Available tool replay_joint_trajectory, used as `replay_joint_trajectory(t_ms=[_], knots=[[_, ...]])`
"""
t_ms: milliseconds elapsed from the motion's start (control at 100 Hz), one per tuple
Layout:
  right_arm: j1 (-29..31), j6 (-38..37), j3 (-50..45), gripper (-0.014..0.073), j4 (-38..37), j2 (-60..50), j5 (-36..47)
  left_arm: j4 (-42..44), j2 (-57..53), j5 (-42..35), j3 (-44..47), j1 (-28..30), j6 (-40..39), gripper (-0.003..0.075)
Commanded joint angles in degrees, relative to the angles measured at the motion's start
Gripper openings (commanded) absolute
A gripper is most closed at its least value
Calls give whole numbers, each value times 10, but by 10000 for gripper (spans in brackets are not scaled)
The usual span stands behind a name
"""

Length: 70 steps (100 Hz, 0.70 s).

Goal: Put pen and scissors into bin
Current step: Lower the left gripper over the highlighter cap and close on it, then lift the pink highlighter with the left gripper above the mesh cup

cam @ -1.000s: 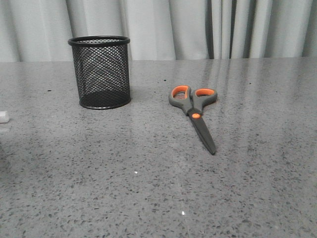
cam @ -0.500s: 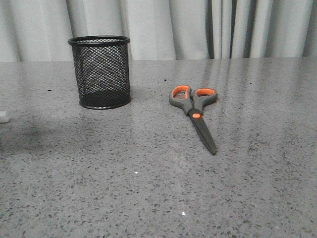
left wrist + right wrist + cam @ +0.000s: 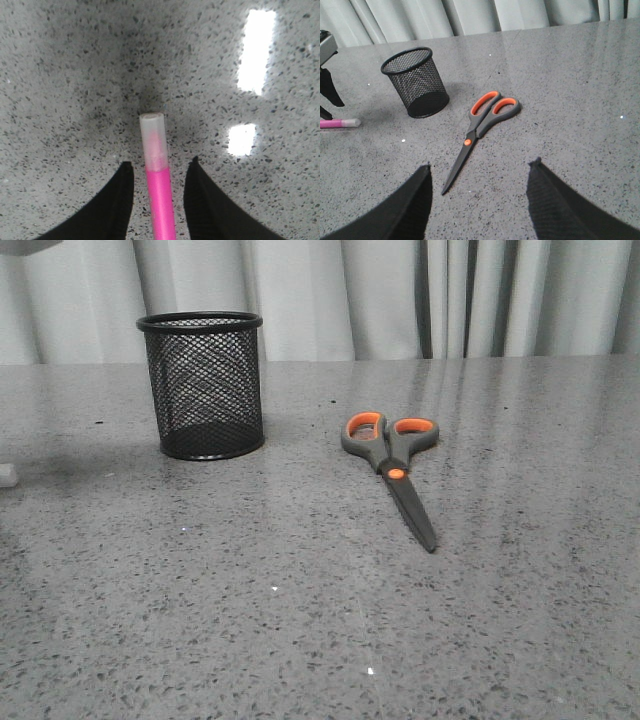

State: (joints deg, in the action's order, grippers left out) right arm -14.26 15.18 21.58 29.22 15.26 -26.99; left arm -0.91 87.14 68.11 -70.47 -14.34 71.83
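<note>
left gripper (image 3: 159, 172) straddles pink pen (image 3: 159, 185), jaws apart, poised to pinch | right gripper (image 3: 479, 172) wide, empty | scissors (image 3: 393, 468) flat beside mesh pencil cup (image 3: 204, 385), awaiting pickup

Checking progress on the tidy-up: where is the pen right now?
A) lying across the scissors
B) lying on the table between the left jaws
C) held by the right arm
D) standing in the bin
B: the left wrist view shows the pen on the table between open jaws.
</note>
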Motion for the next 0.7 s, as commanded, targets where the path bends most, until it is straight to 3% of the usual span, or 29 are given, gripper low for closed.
replay_joint_trajectory(t_ms=[0,100,500,590,690], knots=[[-1,7,11,380,4,9,38,-24,-6,1,-18,10,5,277],[-1,7,11,380,4,9,38,-36,7,2,-18,17,30,307],[-1,7,11,380,4,9,52,-46,59,-8,-18,19,47,297],[-1,7,11,380,4,9,52,-47,61,-1,-17,19,47,237],[-1,7,11,380,4,9,52,-50,61,17,-12,19,42,95]])
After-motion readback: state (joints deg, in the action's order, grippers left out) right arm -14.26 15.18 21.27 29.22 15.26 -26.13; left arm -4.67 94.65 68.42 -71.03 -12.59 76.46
